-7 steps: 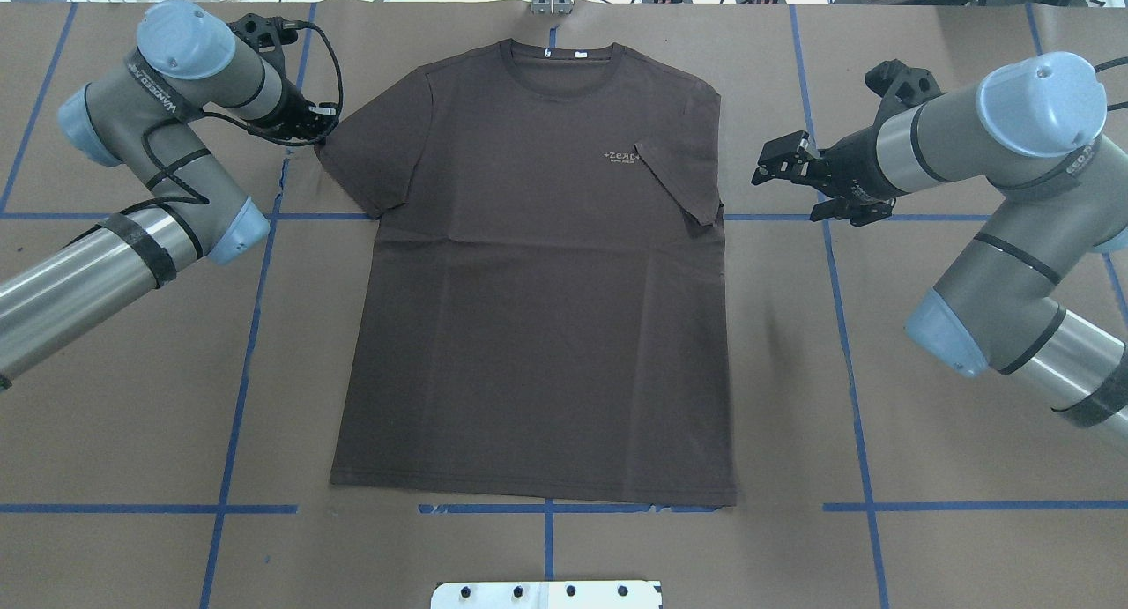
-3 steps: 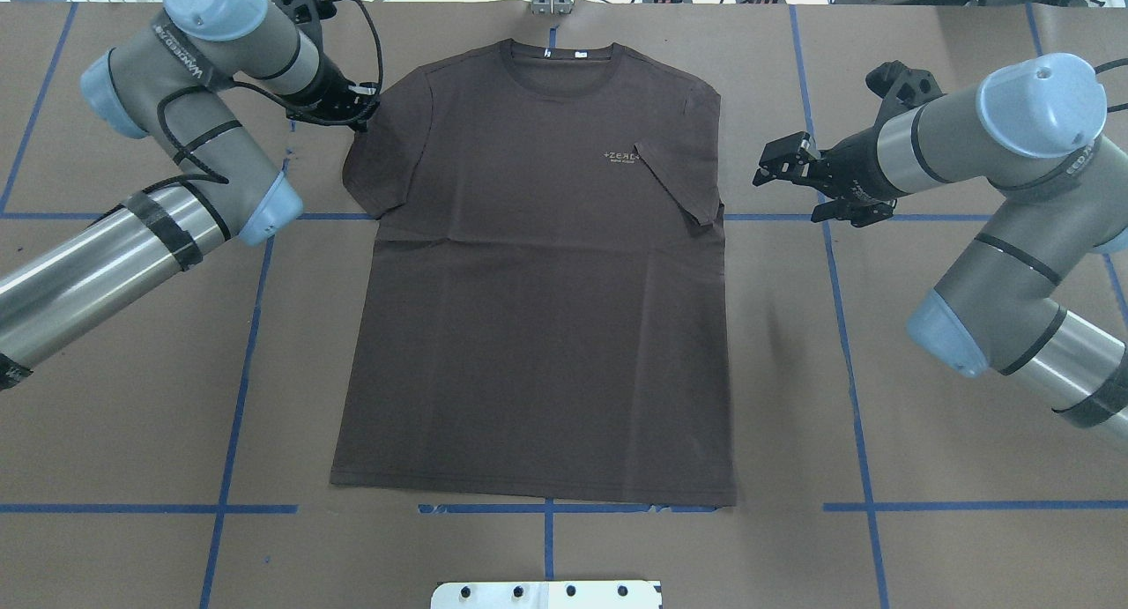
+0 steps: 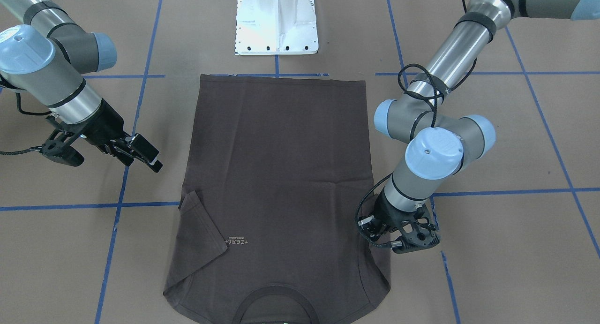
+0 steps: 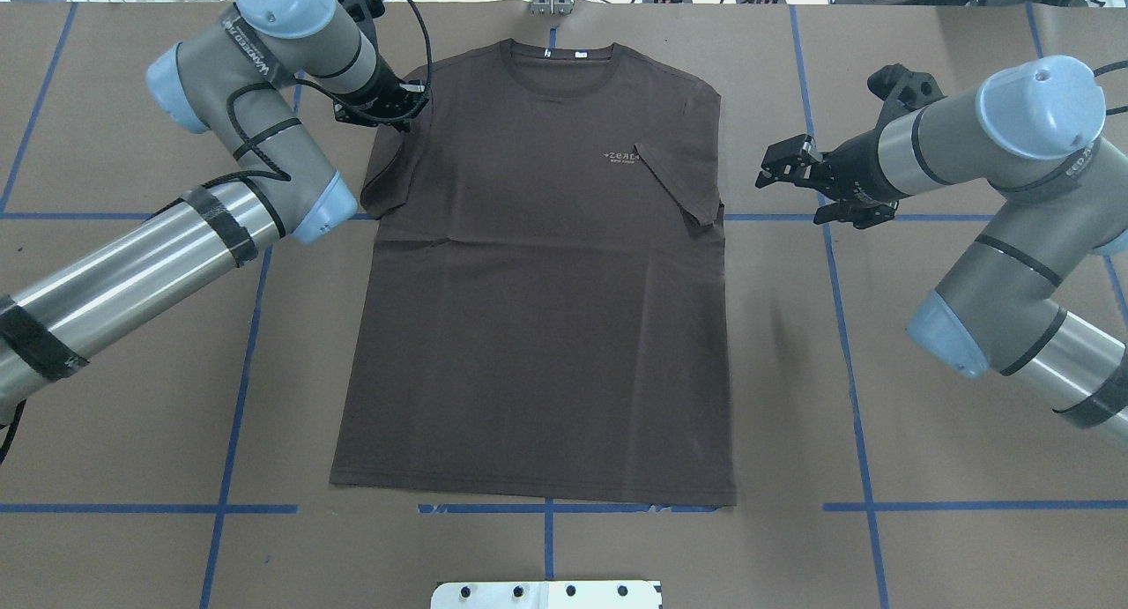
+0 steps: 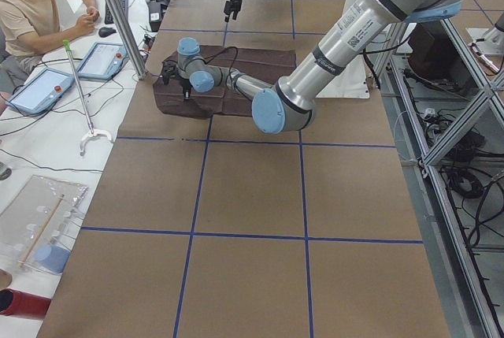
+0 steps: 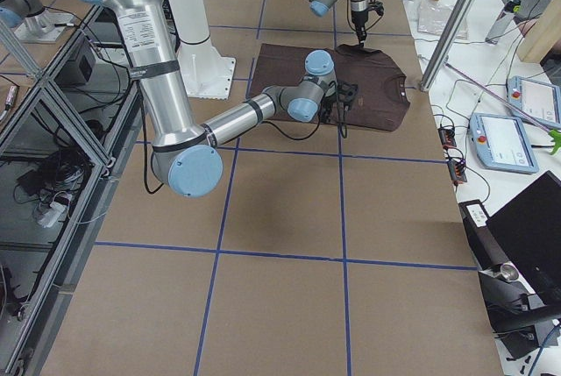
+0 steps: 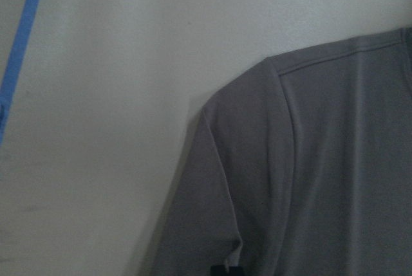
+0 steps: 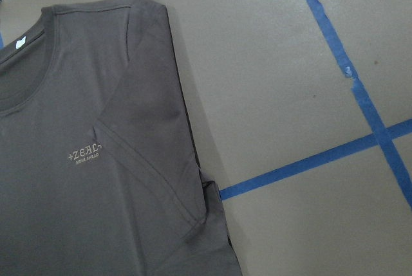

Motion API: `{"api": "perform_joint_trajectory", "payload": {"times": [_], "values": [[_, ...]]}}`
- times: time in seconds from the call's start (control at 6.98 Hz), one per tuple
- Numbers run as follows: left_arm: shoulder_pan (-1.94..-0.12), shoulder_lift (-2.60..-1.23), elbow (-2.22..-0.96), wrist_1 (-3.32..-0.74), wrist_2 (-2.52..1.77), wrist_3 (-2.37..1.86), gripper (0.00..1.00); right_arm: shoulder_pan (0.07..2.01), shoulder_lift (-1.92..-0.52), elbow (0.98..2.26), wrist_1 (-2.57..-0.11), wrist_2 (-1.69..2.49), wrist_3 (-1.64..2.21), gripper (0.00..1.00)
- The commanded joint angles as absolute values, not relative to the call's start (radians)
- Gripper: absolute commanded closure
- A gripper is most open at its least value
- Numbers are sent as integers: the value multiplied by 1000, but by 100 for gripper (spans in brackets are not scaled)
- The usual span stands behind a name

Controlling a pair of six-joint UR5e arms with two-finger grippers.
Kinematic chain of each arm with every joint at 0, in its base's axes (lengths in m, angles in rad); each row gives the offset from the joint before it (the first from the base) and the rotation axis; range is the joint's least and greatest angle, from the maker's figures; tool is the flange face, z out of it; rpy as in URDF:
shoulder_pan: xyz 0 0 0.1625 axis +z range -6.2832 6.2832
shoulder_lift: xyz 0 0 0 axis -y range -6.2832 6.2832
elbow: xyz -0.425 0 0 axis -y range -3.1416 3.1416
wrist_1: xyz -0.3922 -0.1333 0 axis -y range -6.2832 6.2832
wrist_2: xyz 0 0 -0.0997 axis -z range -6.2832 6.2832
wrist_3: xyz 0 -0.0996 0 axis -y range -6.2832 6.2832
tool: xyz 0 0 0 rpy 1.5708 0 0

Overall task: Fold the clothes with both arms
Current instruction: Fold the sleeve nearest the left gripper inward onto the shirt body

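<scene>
Watching the left gripper, my main worry is the sleeve under it. The fabric there looks gathered and raised toward the tool instead of lying flat. If only a thin bit of hem is caught, I expect it to slip out partway across, leaving a crooked, half-turned flap. Pulling too hard or too far inward could go wrong the other way. Nothing pins the T-shirt down, so the whole body could slide on the table and the straight side edges would skew. A low pass might also plough the shoulder into wrinkles near the collar.

The shirt lies face up and spread out in the middle of the table, collar away from the robot's base, hem toward it. The opposite sleeve is already turned in over the chest, its corner touching the small print.

The left tool points down onto the shoulder area and touches the cloth, and its closed fingers are visible in the front view. I cannot tell whether they are pinching the sleeve or merely resting on it. The right gripper hangs just beside the folded sleeve, apart from the shirt. Its fingers are spread and it holds nothing.
</scene>
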State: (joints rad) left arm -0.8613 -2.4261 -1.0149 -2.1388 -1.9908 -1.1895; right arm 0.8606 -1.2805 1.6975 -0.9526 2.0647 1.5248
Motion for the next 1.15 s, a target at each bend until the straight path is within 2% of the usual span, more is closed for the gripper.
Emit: {"api": "perform_joint_trajectory", "payload": {"times": [0.0, 0.43, 0.57, 0.86, 1.0], "values": [[-854, -2515, -926, -2154, -1973, -1248, 100, 861, -1281, 1697, -953, 2065, 1525, 0], [-821, -2516, -917, -2198, -1970, -1262, 100, 861, -1281, 1697, -953, 2063, 1526, 0], [-815, -2501, -926, -2209, -1971, -1262, 64, 861, -1279, 1697, -956, 2062, 1526, 0], [-808, -2433, -1058, -2206, -1971, -1266, 36, 833, -1264, 1700, -966, 2011, 1531, 0], [-807, -2433, -1089, -2200, -1974, -1299, 35, 819, -1264, 1709, -966, 2011, 1529, 0]]}}
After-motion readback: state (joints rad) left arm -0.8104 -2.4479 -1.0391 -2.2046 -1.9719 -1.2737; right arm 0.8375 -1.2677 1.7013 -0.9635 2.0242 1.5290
